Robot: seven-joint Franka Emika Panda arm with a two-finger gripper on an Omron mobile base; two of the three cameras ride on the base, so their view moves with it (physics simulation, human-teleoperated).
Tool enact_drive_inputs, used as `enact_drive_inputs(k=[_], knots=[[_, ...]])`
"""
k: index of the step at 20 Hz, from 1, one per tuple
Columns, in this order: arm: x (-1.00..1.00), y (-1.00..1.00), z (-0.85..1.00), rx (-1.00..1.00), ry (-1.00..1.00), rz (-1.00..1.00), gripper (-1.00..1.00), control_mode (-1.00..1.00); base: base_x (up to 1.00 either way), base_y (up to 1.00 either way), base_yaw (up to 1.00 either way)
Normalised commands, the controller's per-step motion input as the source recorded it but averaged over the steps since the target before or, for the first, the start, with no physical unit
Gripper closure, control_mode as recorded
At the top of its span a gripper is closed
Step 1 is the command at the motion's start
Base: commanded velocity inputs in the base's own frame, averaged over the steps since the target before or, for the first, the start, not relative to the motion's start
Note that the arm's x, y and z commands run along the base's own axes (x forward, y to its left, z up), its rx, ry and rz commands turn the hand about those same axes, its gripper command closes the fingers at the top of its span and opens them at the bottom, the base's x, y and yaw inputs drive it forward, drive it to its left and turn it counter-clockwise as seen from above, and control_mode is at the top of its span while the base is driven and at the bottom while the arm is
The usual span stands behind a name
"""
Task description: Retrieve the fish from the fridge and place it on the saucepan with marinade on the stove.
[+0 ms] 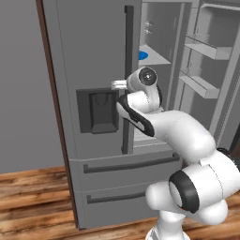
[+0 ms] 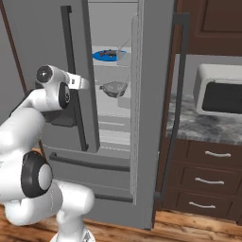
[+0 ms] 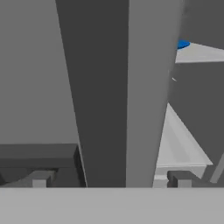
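Note:
The fridge (image 1: 93,47) has its left door shut and its right door swung open (image 2: 160,94). Inside, on an upper shelf, a small dark fish (image 2: 108,53) lies on a round blue plate (image 2: 101,56); an edge of that plate (image 1: 143,55) also shows from the other side. My gripper (image 3: 105,180) is open, its fingertips (image 3: 39,179) wide apart. It is held up close in front of the shut left door, facing the door's dark vertical handle (image 3: 100,87). The plate (image 3: 183,44) lies far off to its upper right. The saucepan and the stove are out of view.
A grey faceted bowl (image 2: 113,88) sits on the shelf below the plate. The open door's shelves (image 1: 201,51) jut out at right. Right of the fridge are a granite counter (image 2: 203,125) with a microwave (image 2: 220,94), and drawers (image 2: 208,179) below. The floor is wood.

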Motion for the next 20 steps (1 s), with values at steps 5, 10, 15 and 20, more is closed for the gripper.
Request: enact_drive_inputs(k=[5, 10, 15, 20], knots=[[0.66, 0.00, -0.05, 0.00, -0.03, 0.00, -1.00, -1.00, 0.00, 0.00, 0.00], [0.59, 0.00, -0.04, 0.00, -0.13, 0.00, -1.00, -1.00, 0.00, 0.00, 0.00], [0.35, 0.00, 0.00, 0.00, -0.04, 0.00, 1.00, -1.00, 0.00, 0.00, 0.00], [0.02, 0.00, 0.22, 0.00, 0.21, -0.01, 1.00, -1.00, 0.00, 0.00, 0.00]])
